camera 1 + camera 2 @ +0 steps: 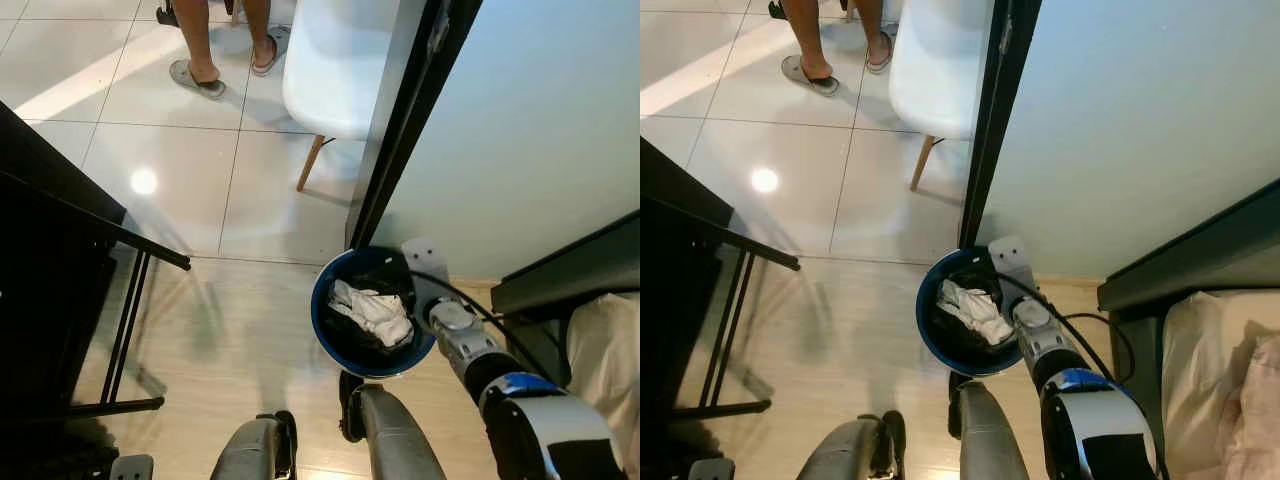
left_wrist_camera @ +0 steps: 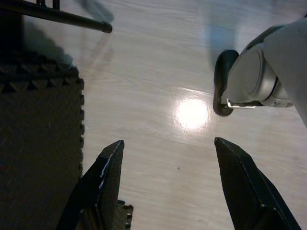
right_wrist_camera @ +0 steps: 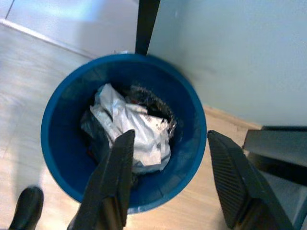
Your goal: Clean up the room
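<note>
While crumpled white paper [image 3: 136, 134] fills it, blue bin [image 3: 62, 158] stands upright.

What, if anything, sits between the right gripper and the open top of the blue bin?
Nothing visible does. The right gripper hangs open directly above the blue bin, whose top has no lid. Crumpled white trash already lies inside on a black liner. The bin stands on the wood floor beside the wall.

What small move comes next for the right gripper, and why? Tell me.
Probably bring the right gripper's open fingers astride the bin's rim to grip it. Its fingers are open and empty above the rim, and crumpled white trash already lies inside, so the gripper looks ready to grip the bin's rim.
</note>
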